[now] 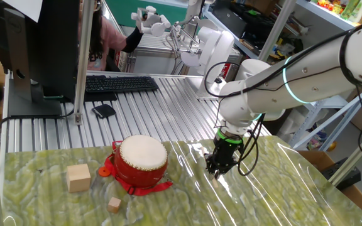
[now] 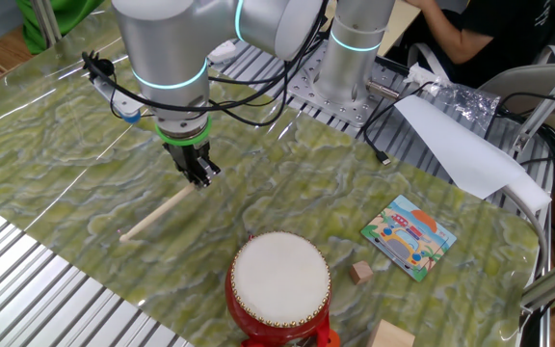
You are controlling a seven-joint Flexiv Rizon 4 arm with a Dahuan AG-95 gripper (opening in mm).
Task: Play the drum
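The drum is red with a cream-white head and stands on the green mat at the front left; it also shows in the other fixed view at the bottom middle. A thin wooden stick is held in my gripper over the mat, away from the drum. My gripper is low over the mat with its fingertips at the stick's upper end, jaws close together. They pinch the stick. In one fixed view the gripper sits right of the drum, and the stick is partly hidden.
Two wooden cubes lie left of the drum. A picture card and a small cube lie nearby. A keyboard, a monitor and a person are behind the mat. A white sheet lies at the mat's edge.
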